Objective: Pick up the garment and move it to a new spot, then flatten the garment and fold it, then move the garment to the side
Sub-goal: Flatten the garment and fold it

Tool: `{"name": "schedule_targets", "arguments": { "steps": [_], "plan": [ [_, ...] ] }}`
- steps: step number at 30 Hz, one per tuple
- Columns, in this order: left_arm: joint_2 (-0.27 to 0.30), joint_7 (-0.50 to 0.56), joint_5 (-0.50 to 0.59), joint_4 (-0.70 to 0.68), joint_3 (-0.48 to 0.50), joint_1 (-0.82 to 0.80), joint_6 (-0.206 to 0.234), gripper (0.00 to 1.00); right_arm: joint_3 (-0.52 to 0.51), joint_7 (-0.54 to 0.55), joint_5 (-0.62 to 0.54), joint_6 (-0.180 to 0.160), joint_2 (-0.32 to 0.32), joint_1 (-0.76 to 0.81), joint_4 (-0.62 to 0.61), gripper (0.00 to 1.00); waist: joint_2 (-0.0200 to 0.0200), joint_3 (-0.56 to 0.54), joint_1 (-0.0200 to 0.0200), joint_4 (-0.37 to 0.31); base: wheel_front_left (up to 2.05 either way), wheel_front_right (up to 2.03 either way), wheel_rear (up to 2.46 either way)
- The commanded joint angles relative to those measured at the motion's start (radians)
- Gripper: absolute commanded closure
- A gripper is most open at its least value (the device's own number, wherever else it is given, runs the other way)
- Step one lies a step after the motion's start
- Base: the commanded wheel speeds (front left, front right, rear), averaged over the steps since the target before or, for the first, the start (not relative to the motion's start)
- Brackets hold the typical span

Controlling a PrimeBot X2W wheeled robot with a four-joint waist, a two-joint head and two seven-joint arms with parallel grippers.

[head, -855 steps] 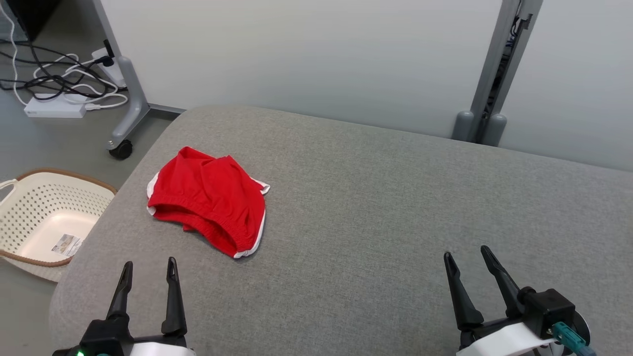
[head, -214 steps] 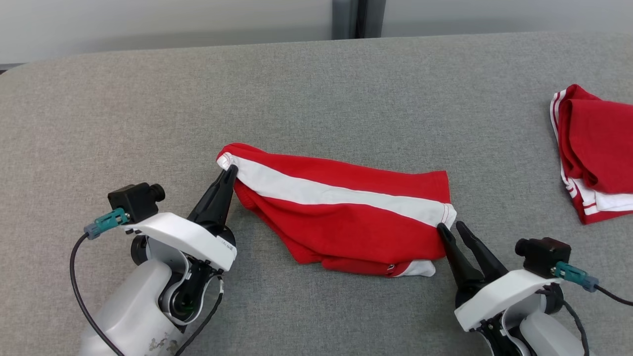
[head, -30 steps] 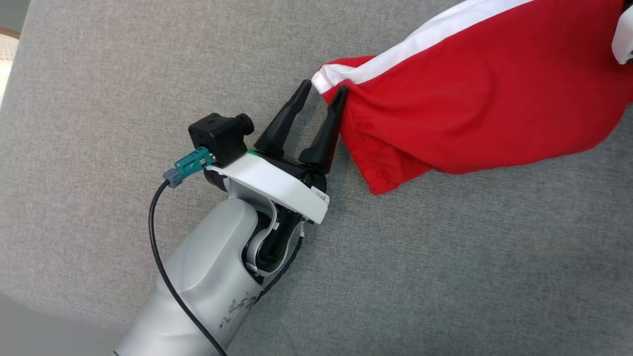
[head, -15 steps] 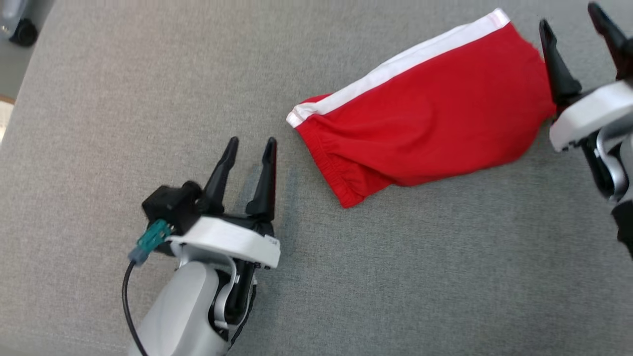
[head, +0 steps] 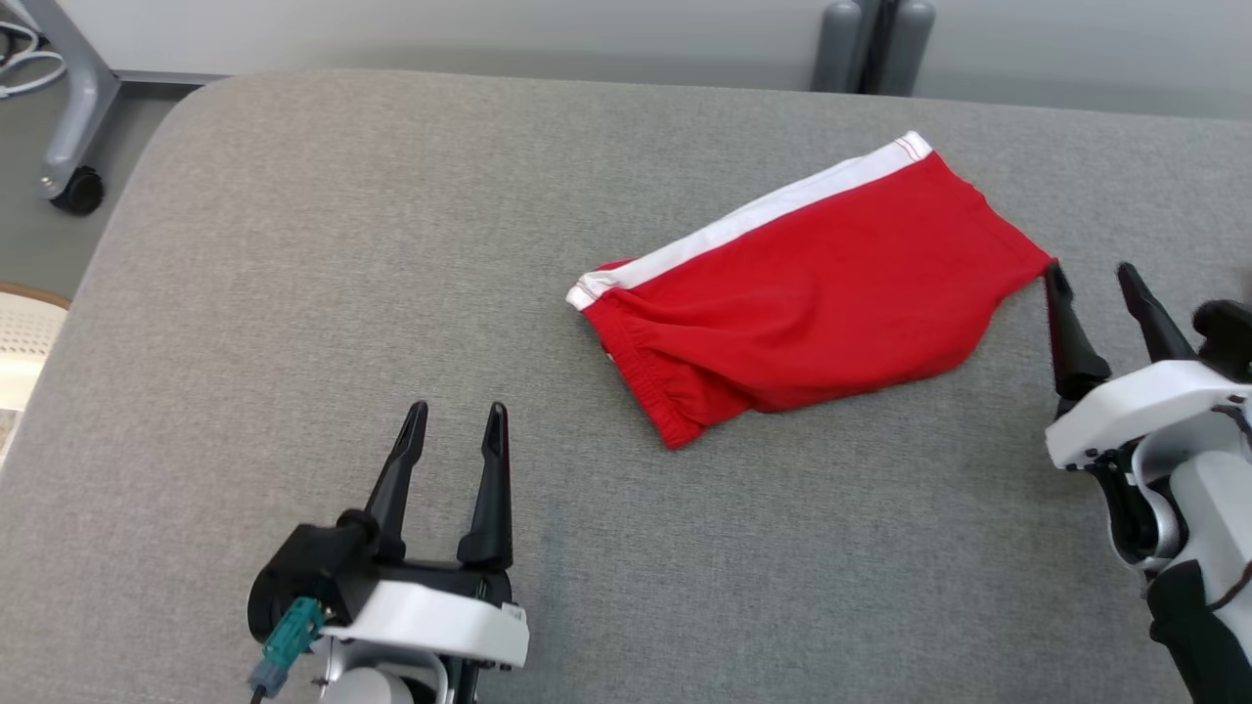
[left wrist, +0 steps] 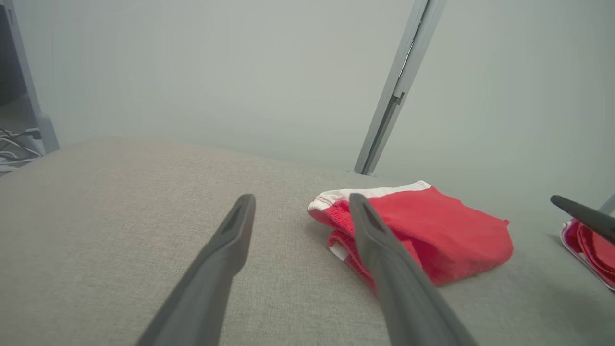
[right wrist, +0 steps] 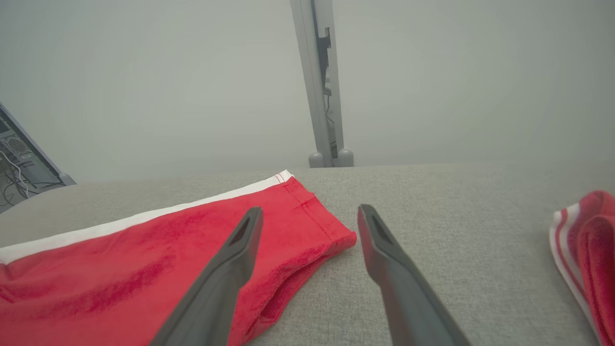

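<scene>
Head view: both grippers are free of the red shorts [head: 812, 293], which lie flat on the counter [head: 342, 244]. The left gripper [head: 458, 409] sits well to the shorts' near left, and the right gripper [head: 1088, 269] is just beside their right corner. Both jaws are spread and empty. The laying-out looks done; folding likely comes next

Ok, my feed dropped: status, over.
Left gripper open, right gripper open, both empty. Red shorts lie folded between them. Second red garment off right, not in the way.
</scene>
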Motion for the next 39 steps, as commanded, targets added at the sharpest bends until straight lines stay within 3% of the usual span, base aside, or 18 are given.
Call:
{"name": "schedule_targets", "arguments": {
  "steps": [1,9,17,26,27,28,29,30,31,32,39],
  "plan": [
    [0.003,-0.004,0.008,-0.012,0.004,0.028,0.008,0.00,0.009,0.000,0.059,0.000,-0.015,0.010,0.037,0.00,-0.0001,-0.013,0.0000,0.019,0.00,0.00,0.00],
    [0.002,-0.004,0.033,-0.039,-0.030,0.053,0.014,0.00,0.008,0.075,0.199,0.000,-0.062,-0.081,0.208,0.00,-0.0001,0.005,0.0000,0.076,0.00,0.00,0.00],
    [0.000,-0.004,0.024,-0.047,-0.089,0.010,0.022,0.00,0.023,0.137,0.175,0.000,-0.108,-0.240,0.450,0.00,-0.0001,0.054,0.0000,0.154,0.00,0.00,0.00],
    [0.000,-0.004,0.019,-0.039,-0.108,-0.007,0.030,0.00,0.073,0.185,0.175,0.000,-0.074,-0.271,0.547,0.00,-0.0001,0.065,0.0000,0.181,0.00,0.00,0.00],
    [0.000,-0.004,0.021,-0.038,-0.110,-0.006,0.030,0.00,0.078,0.189,0.179,0.000,-0.068,-0.270,0.552,0.09,-0.0001,0.065,0.0000,0.182,0.00,0.00,0.00],
    [0.000,-0.004,0.023,-0.036,-0.111,-0.007,0.029,0.00,0.081,0.195,0.183,0.000,-0.064,-0.268,0.557,0.37,-0.0001,0.065,0.0000,0.183,0.00,0.00,0.00],
    [0.000,-0.004,0.027,-0.035,-0.112,-0.010,0.029,0.00,0.086,0.200,0.185,0.000,-0.061,-0.266,0.560,0.53,-0.0001,0.064,0.0000,0.184,0.00,0.00,0.00],
    [0.000,-0.004,0.030,-0.034,-0.112,-0.013,0.028,0.00,0.088,0.200,0.188,0.000,-0.060,-0.266,0.562,0.61,-0.0001,0.063,0.0000,0.185,0.00,0.00,0.00],
    [0.000,-0.004,0.032,-0.033,-0.113,-0.016,0.027,0.00,0.090,0.201,0.190,0.000,-0.061,-0.266,0.564,0.87,-0.0001,0.063,0.0000,0.186,0.00,0.00,0.00],
    [0.000,-0.004,0.033,-0.031,-0.114,-0.018,0.026,0.00,0.094,0.199,0.190,0.000,-0.061,-0.266,0.565,1.00,-0.0001,0.062,0.0000,0.187,0.00,0.00,0.00],
    [0.000,-0.004,0.044,-0.028,-0.107,-0.021,0.024,0.00,0.107,0.124,0.218,0.000,-0.074,-0.256,0.541,1.00,-0.0001,0.057,0.0000,0.177,0.00,0.00,0.00]
  ]
}}
